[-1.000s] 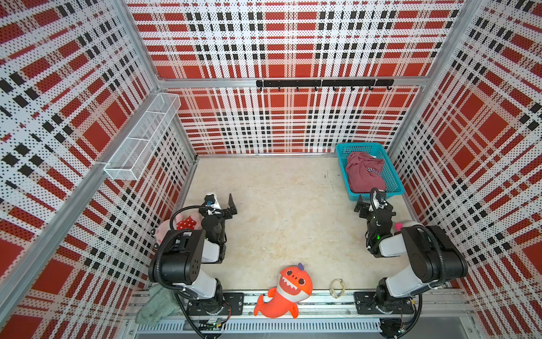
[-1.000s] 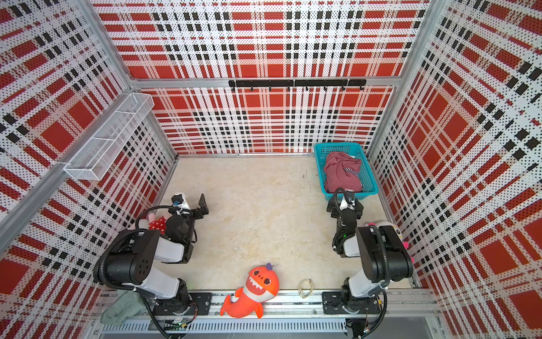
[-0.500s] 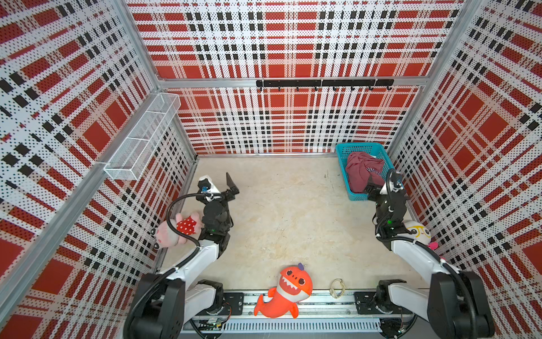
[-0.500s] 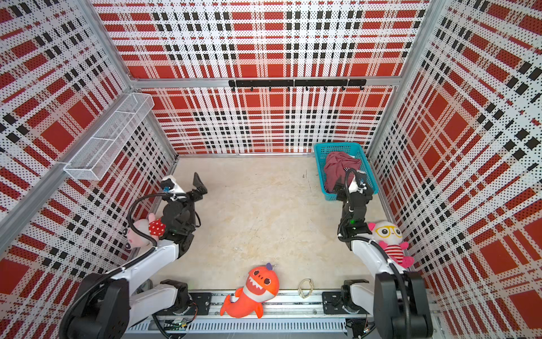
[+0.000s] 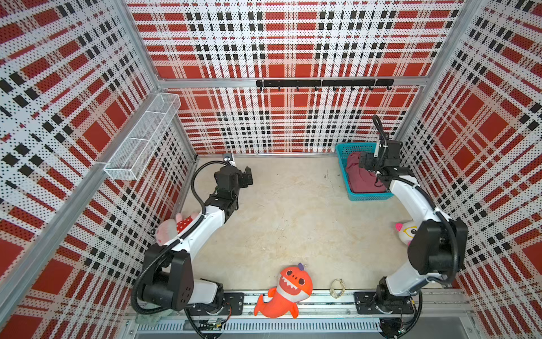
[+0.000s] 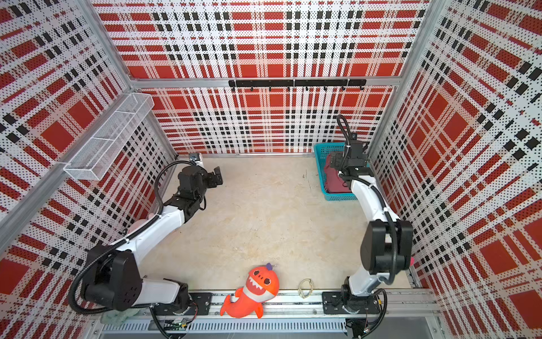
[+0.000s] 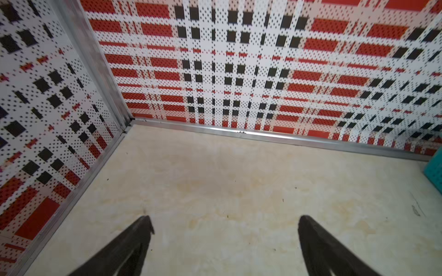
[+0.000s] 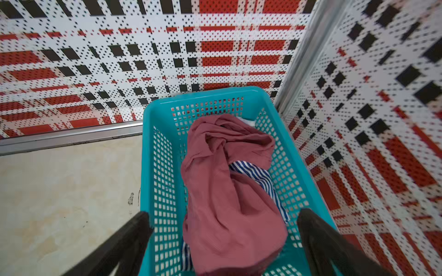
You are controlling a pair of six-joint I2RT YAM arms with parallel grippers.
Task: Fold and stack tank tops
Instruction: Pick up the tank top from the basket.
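tank tops [image 8: 227,203] in basket [image 8: 162,181], back corner

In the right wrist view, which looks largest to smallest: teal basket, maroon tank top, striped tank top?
1. teal basket
2. maroon tank top
3. striped tank top, mostly covered; only visible part ranked

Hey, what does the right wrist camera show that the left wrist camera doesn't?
Right wrist only: a crumpled maroon-pink tank top lying over a navy-and-white striped tank top inside the teal plastic mesh basket. Left wrist only: the enclosure's other back corner. Both: red plaid perforated walls, beige tabletop, some basket, and the open right end effector or open left end effector.
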